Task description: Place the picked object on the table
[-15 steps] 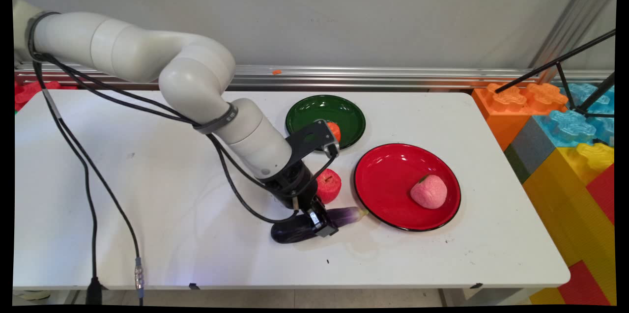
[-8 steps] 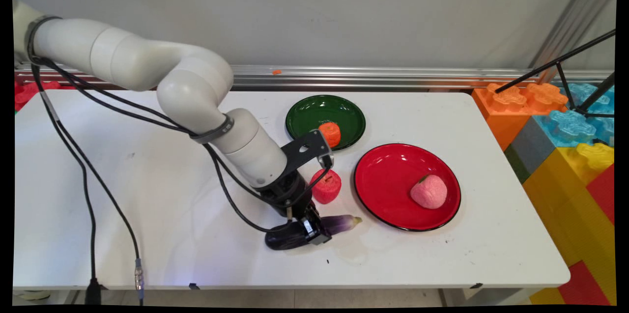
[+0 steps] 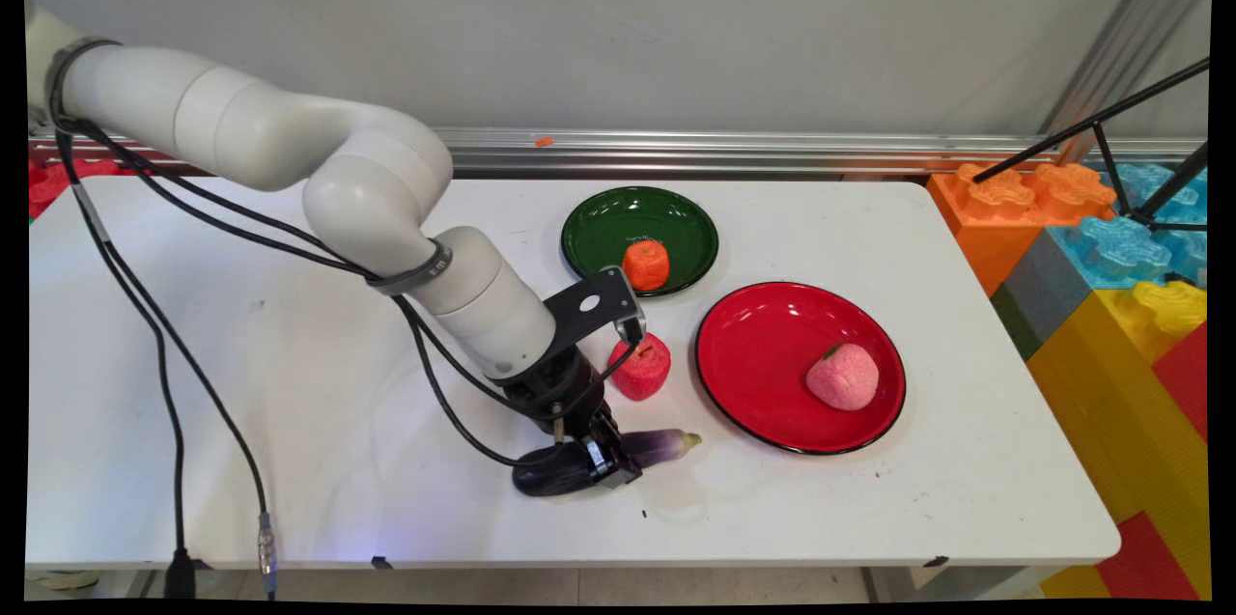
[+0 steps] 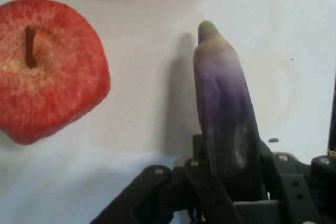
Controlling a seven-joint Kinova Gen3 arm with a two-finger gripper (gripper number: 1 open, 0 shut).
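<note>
White table (image 3: 869,518) first: it carries the plates, the fruit and the eggplant. On its right half sits a red plate (image 3: 763,345) with a pink peach (image 3: 843,377) on it, right of centre. Farther back, toward the wall, we find a smaller green plate (image 3: 603,224) holding an orange fruit (image 3: 646,265) near its front rim. Between the two plates and nearer to us, a red apple (image 3: 641,368) stands on the bare table, just left of the red plate.

We see the purple eggplant (image 3: 657,446) in front of the apple, lengthwise, its pale stem tip pointing right toward the red plate. The gripper (image 3: 601,454) is clamped across its middle, and the dark fat end sticks out to the left. In the hand view the eggplant (image 4: 226,114) rises straight up from between the fingers (image 4: 202,182), with the apple (image 4: 50,69) well to its left.
</note>
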